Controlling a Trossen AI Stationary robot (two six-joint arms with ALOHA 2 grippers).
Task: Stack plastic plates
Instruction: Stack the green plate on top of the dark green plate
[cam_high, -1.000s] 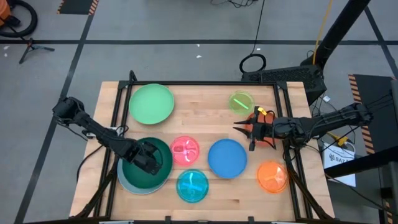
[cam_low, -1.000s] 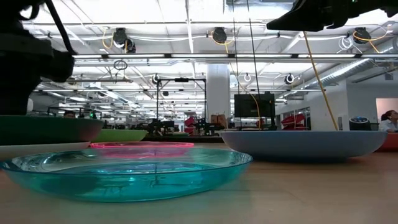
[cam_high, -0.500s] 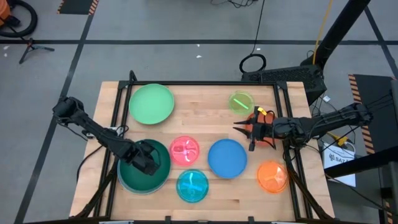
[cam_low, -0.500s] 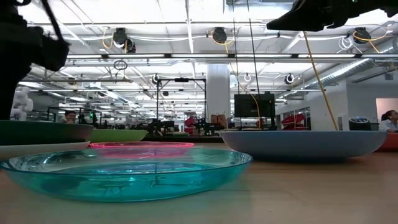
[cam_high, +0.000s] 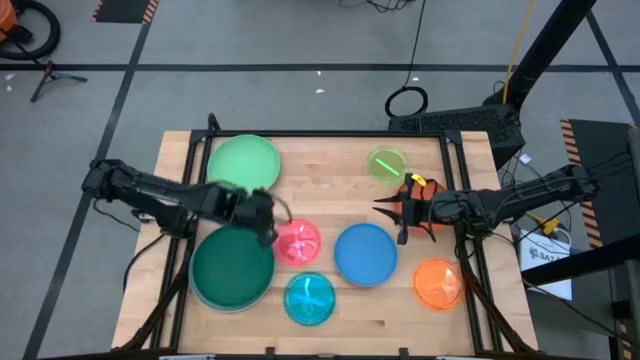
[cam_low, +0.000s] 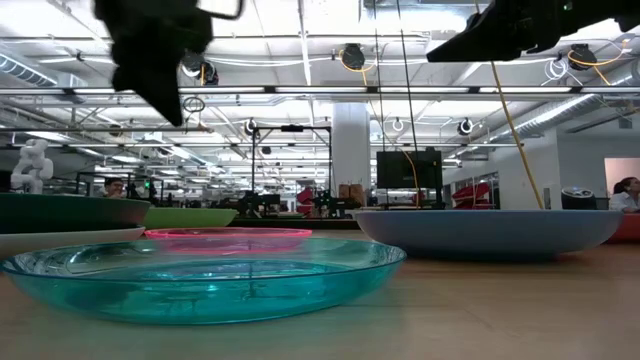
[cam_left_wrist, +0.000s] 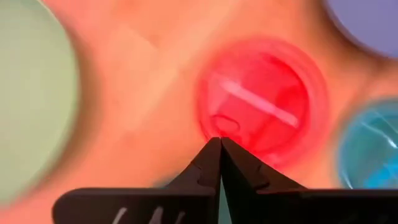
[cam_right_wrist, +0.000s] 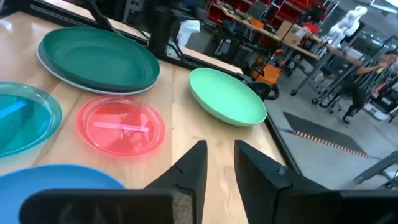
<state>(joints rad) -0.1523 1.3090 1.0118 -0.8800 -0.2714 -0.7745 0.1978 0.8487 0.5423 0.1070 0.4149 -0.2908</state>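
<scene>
Looking down on the table (cam_high: 330, 155), we see the dark green plate (cam_high: 232, 270) nested in a pale blue plate (cam_high: 200, 297) whose rim peeks out beneath it at the near left. The light green plate (cam_high: 243, 166) lies alone at the far left. Between them our left hand (cam_high: 262, 212) hangs above the wood, just beside the small pink plate (cam_high: 297, 241); in its wrist view the two fingers meet at their tips and hold nothing, with the pink plate right past them. The cyan plate (cam_high: 310, 298) sits near the front edge, close to the pink one, and the medium blue plate (cam_high: 365, 254) lies right of both. The small lime plate (cam_high: 388, 164) is at the far right and the small orange plate (cam_high: 437, 283) at the near right corner. Our right hand (cam_high: 390, 210) hovers between the lime and blue plates, its fingers a narrow gap apart and empty. Behind that hand, something red-orange (cam_high: 428, 218) shows under the right arm, mostly hidden.
</scene>
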